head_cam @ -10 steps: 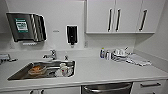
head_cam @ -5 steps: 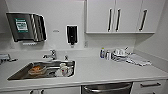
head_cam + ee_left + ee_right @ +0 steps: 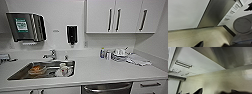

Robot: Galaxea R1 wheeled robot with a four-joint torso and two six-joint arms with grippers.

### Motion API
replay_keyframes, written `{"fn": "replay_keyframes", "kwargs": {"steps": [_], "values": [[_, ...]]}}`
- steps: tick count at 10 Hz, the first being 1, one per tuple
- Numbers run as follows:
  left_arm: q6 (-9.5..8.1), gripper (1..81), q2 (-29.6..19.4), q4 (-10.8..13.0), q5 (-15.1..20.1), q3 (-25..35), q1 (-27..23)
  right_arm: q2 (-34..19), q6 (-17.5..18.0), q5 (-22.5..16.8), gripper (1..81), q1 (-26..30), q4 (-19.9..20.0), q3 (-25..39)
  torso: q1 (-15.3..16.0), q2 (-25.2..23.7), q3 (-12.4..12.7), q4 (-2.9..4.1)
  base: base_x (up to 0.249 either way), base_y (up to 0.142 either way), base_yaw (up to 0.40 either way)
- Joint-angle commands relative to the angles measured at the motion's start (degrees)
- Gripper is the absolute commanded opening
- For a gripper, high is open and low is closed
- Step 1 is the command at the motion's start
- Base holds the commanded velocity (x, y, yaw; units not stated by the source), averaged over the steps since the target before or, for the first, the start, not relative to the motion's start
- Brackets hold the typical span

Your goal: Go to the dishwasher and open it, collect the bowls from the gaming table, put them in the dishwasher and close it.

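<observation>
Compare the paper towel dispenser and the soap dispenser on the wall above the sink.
The paper towel dispenser is wide and boxy, while the soap dispenser is narrow and much smaller. The paper towel dispenser carries a green and white label on its front; the soap dispenser is plain black. The paper towel dispenser hangs over the sink's far side, the soap dispenser closer to the wall cabinets. Both are dark and mounted on the white wall.

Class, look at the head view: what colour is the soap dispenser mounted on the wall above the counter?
Black. The soap dispenser shows best in the head view, against the white wall.
</observation>
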Motion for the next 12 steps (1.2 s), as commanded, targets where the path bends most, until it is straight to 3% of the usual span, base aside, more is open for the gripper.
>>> {"fn": "replay_keyframes", "kwargs": {"steps": [1, 3, 8, 12], "values": [[-0.24, 81.1, -1.86, -0.22, -0.31, -1.57, -3.05, -3.03, 9.97, -3.95, 81.1, 11.37, 1.59, 3.73, 0.00, 0.00, 0.00, 0.00, 0.000, 0.000, 0.000], [-0.24, 81.1, -1.68, -0.22, -0.22, -1.57, -3.05, -2.95, 14.38, -5.98, 81.1, 14.62, 1.59, 3.19, 0.00, 0.00, 0.00, 0.00, 0.000, 0.000, 0.000], [-0.33, 81.1, -1.51, -0.65, -0.04, -1.66, -2.96, 1.08, 31.51, -13.17, 81.1, 25.87, 0.72, -1.98, 0.00, 0.02, -0.02, 0.00, 0.000, 0.000, 0.000], [-0.24, 81.1, -1.59, -1.01, -0.13, -2.10, -3.05, 6.45, 36.71, -20.57, 81.1, 31.07, 0.01, -9.29, 0.00, 0.02, -0.05, 0.00, 0.000, 0.000, 0.000]]}}
